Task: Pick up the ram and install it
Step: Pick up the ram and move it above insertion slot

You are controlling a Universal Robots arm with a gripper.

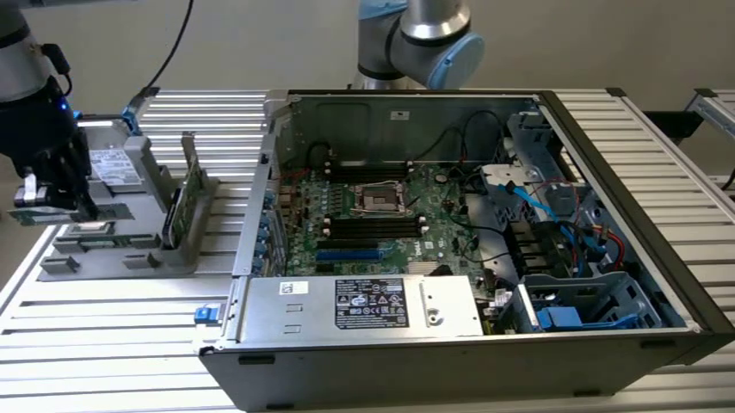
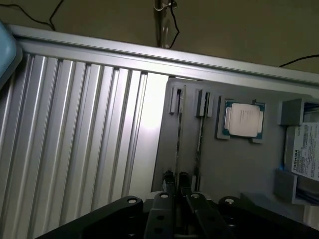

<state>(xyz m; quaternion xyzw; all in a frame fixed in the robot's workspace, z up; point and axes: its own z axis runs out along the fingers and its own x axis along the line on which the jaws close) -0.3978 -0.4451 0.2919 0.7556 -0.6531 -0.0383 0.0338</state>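
pincer (image 1: 48,205) over grey tray (image 1: 115,258) on bench (image 1: 103,310); ram (image 1: 175,211) out of tray, in pincer. pincer open/shut: shut on ram.

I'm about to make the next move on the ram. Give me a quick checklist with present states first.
1. Tool over the tray: ok, it hangs above the tray's end at the exterior view's left.
2. Ram seated in the tray: no, it is lifted out, between the tool's fingers.
3. Tool lined up with the ram: ok, in the wrist view the ram's edge runs to the tool's middle.
4. Grip on the ram: ok, the fingers are shut on it.
5. Case open: ok, no cover over the board.
6. Board slots free: ok, no stick stands in them.
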